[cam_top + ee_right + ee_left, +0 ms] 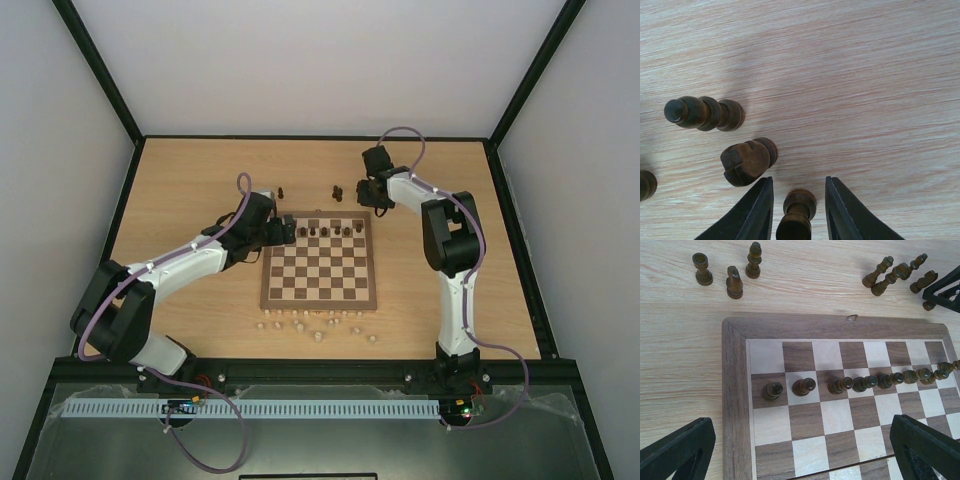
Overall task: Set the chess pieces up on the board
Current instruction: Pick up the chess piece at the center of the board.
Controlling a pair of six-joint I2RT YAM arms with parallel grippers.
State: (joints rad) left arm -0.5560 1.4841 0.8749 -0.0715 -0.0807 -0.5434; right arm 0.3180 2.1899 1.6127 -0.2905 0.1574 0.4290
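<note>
The board [320,303] lies mid-table, with a row of dark chess pieces [325,232] on its far side; the left wrist view shows them on the second rank [860,383]. More dark pieces stand off the board beyond its far edge [283,192] [337,193]. My left gripper [285,232] [800,450] hangs wide open over the board's far left corner, holding nothing. My right gripper [378,205] [799,182] is down at the table beyond the board. Its jaws straddle one upright dark piece [799,210], with a gap showing on each side. A knight [747,161] stands just left of it.
Several pale beige pieces [320,325] lie scattered on the table just in front of the board. Three dark pieces [734,282] stand off the far left corner, and a cluster [895,275] sits further right. Black frame rails edge the table.
</note>
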